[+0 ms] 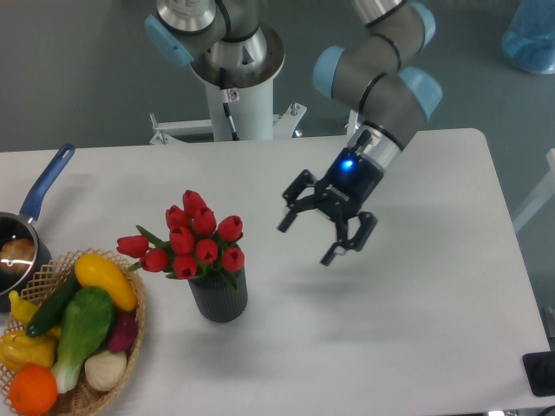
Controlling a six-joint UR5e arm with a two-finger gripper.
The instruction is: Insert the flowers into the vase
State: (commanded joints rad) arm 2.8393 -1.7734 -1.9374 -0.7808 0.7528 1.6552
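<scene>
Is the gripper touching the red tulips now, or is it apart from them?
Apart. The fixed camera shows the open gripper to the right of the red tulips, with bare white table visible between them.

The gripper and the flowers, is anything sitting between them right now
Nothing. The camera view shows only bare white table between the open gripper and the flowers in the vase.

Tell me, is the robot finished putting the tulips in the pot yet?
It looks finished. The red tulips stand with their stems down inside the dark ribbed vase, and their buds spread wider than its mouth. The gripper is open, holds nothing and hangs above the table, off to the side of the bunch and apart from it. Nothing seems left to do, except perhaps moving the arm away.
</scene>
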